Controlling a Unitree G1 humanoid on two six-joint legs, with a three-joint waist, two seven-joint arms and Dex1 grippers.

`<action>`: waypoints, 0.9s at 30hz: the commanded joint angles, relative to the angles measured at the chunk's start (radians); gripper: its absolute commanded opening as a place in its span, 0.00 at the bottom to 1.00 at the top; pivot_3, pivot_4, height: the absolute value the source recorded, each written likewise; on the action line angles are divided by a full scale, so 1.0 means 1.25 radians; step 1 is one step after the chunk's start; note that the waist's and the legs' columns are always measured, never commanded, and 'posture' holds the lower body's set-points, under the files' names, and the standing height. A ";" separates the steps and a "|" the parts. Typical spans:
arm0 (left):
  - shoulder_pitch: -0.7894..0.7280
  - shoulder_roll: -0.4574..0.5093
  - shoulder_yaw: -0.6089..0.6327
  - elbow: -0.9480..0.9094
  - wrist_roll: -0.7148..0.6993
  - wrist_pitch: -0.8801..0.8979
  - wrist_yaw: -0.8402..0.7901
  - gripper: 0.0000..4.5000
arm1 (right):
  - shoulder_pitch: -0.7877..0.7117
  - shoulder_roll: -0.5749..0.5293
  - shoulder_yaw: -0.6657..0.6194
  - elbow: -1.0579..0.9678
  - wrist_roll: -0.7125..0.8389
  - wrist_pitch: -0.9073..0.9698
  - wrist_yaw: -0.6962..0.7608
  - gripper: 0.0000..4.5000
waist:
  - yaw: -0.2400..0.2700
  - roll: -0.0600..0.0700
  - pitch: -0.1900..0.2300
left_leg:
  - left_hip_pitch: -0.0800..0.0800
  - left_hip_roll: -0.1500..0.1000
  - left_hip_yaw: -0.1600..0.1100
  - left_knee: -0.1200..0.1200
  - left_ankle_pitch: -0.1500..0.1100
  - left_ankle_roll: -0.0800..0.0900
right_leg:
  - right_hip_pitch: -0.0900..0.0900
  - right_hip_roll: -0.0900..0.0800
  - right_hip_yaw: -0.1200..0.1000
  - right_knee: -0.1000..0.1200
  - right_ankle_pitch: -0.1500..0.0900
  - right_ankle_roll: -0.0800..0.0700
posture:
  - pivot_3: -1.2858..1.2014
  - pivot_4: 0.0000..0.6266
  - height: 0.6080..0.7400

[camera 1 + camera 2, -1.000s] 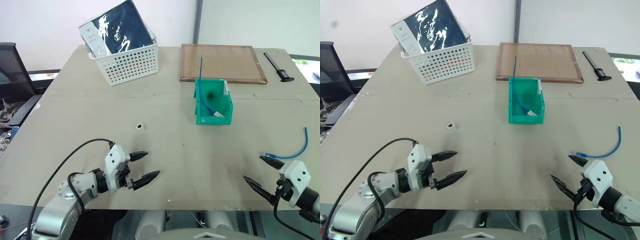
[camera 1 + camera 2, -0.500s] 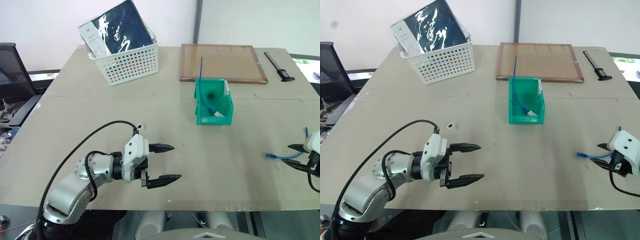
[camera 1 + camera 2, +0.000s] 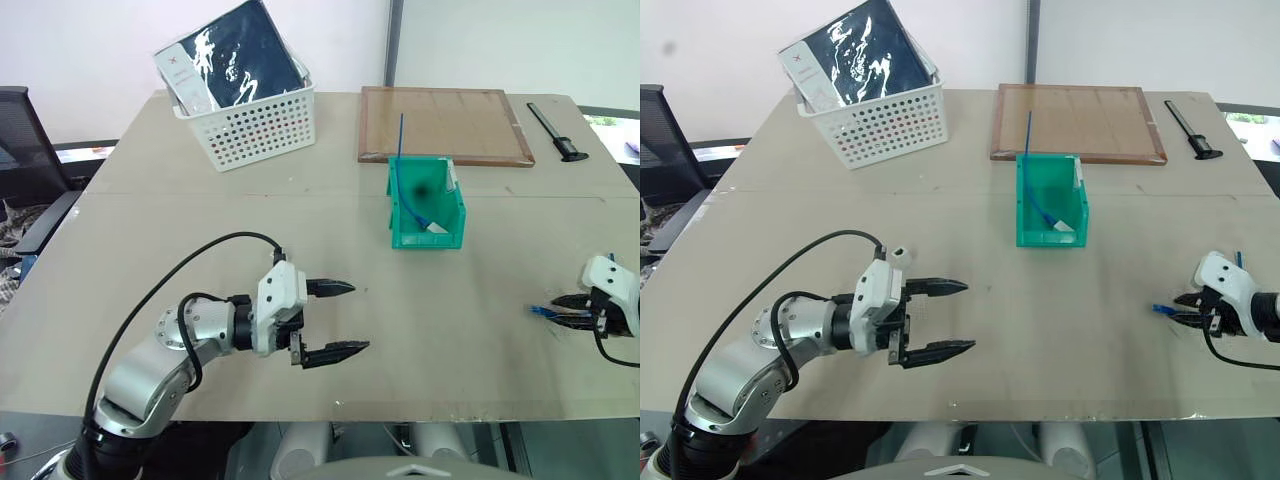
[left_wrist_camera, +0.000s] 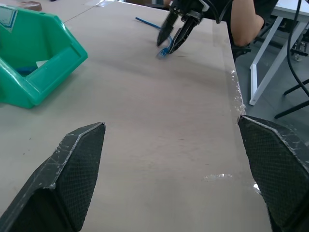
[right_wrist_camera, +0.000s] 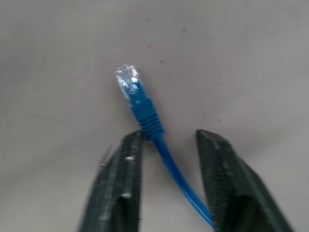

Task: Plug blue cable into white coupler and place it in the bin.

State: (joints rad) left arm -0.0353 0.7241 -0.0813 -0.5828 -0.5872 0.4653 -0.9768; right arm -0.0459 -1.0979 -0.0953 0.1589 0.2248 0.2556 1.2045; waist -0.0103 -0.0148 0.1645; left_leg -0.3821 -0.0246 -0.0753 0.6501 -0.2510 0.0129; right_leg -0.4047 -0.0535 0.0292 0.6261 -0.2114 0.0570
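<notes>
The blue cable (image 3: 541, 311) lies on the table at the near right, its plug (image 5: 129, 83) pointing toward the middle. My right gripper (image 3: 560, 304) is down at that end. Its fingers (image 5: 124, 179) have drawn in around the cable just behind the plug, and one of them touches it. My left gripper (image 3: 342, 320) hovers open over the near middle of the table, holding nothing. The white coupler (image 3: 898, 254) sits on the table just behind the left wrist. Further back, right of centre, stands the green bin (image 3: 441, 232).
Another blue cable (image 3: 402, 135) sticks up out of the bin. A white perforated basket (image 3: 255, 125) holding dark packets is at the far left. A wooden board (image 3: 445, 125) and a black tool (image 3: 558, 135) are at the far right. A person's arm (image 4: 244, 29) is beyond the table's right edge.
My right gripper has swung out to the right onto the cable's plug end and its fingers have closed in. The left gripper has moved toward the middle, staying open.
</notes>
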 commanded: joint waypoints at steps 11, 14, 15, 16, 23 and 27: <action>0.072 0.000 0.053 0.063 0.063 -0.107 -0.002 1.00 | -0.145 0.115 0.179 -0.343 -0.025 0.126 -0.032 0.01 | -0.003 0.001 0.001 | 0.001 0.001 0.000 0.000 0.000 0.000 | 0.000 0.001 0.000 0.000 0.000 0.003 | 0.52 0.24 0.99; 0.083 0.001 0.063 0.086 0.084 -0.140 -0.009 1.00 | -0.255 0.211 0.299 -0.344 -0.085 0.146 -0.059 0.01 | -0.001 0.000 0.001 | 0.000 0.001 -0.001 0.000 0.000 0.000 | 0.000 0.001 0.000 0.000 -0.001 0.002 | 0.52 0.24 0.99; 0.083 0.003 0.067 0.093 0.087 -0.147 -0.012 1.00 | -0.291 0.244 0.335 -0.333 -0.100 0.150 -0.059 0.01 | -0.002 0.000 0.001 | 0.000 0.001 -0.001 0.000 0.000 0.000 | 0.000 0.001 -0.001 0.000 -0.001 0.001 | 0.52 0.24 0.99; 0.084 0.004 0.070 0.098 0.089 -0.150 -0.013 1.00 | -0.320 0.271 0.364 -0.322 -0.114 0.155 -0.057 0.01 | -0.001 0.000 0.001 | 0.000 0.001 -0.001 0.000 0.000 0.000 | 0.000 0.001 -0.001 0.000 0.000 0.000 | 0.52 0.24 0.99; 0.075 0.000 0.046 0.135 0.152 -0.181 -0.003 1.00 | -0.424 0.346 0.499 -0.156 -0.215 0.070 -0.022 0.18 | 0.002 0.000 0.001 | -0.003 -0.001 -0.003 0.000 0.000 0.000 | -0.003 -0.001 -0.001 -0.001 0.002 0.002 | 0.52 0.24 0.99; 0.048 -0.014 0.004 0.166 0.198 -0.202 -0.006 1.00 | -0.386 0.327 0.404 -0.210 -0.143 0.069 -0.022 0.55 | 0.006 0.000 0.001 | -0.002 -0.001 -0.005 0.000 0.000 0.000 | -0.002 -0.001 -0.002 0.000 0.002 0.002 | 0.52 0.24 0.99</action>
State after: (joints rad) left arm 0.0393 0.7114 -0.0584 -0.3802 -0.3651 0.2432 -0.9804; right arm -0.5563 -0.6680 0.4582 -0.0686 0.0063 0.3382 1.1676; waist -0.0025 -0.0152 0.1656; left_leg -0.3854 -0.0261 -0.0815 0.6499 -0.2510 0.0127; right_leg -0.4077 -0.0550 0.0262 0.6260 -0.2088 0.0599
